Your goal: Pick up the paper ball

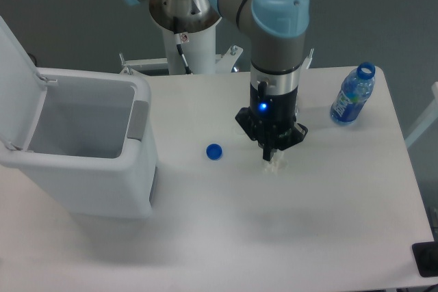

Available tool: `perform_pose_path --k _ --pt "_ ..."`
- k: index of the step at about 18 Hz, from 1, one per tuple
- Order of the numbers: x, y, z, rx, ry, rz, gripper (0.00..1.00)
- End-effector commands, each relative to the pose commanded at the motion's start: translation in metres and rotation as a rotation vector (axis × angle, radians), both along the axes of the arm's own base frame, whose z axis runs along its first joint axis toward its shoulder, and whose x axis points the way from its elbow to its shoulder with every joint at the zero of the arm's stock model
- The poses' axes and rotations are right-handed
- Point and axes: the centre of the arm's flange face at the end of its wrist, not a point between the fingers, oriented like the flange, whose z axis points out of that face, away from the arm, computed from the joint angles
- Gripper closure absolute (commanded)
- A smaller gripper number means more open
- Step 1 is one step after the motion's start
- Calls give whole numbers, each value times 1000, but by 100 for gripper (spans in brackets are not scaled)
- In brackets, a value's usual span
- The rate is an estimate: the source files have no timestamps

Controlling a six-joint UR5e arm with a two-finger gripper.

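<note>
the gripper (pixel 272 157) covers most of the paper ball (pixel 275 165), so its grip perhaps can't be judged.
</note>
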Motion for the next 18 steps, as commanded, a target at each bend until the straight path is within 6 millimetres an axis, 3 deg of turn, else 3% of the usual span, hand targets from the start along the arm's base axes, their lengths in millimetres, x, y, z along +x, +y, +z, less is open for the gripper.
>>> perform_pose_path --k 18 --pt "-13 -12 -1 3 -4 28 100"
